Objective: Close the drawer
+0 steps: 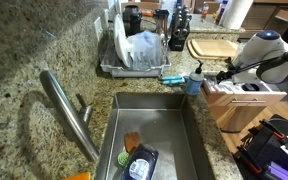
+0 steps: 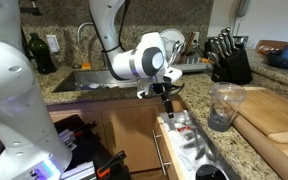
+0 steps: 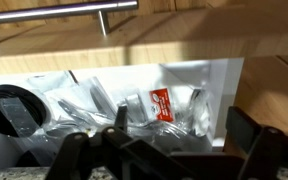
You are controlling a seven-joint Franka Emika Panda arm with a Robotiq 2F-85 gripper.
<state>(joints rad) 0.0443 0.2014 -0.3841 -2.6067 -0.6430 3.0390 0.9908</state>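
Observation:
The drawer (image 2: 187, 143) stands pulled out of the counter's cabinet; it also shows in an exterior view (image 1: 246, 97). In the wrist view its white inside (image 3: 220, 82) holds clear plastic bags, a red-labelled packet (image 3: 161, 104) and a black round item (image 3: 9, 110). Its light brown wooden front panel (image 3: 184, 28) carries a metal bar handle (image 3: 64, 14). My gripper (image 3: 184, 132) hangs just over the drawer's contents, near its edge. The fingers are spread apart and hold nothing. The gripper also shows in both exterior views (image 2: 167, 103) (image 1: 227, 72).
The grey steel sink (image 1: 154, 125) with its faucet (image 1: 69, 110) lies beside the drawer. A dish rack (image 1: 134, 55) and a blue bottle (image 1: 194, 82) stand behind it. A cutting board (image 2: 274, 115), a glass cup (image 2: 222, 105) and a knife block (image 2: 229, 62) are on the granite counter.

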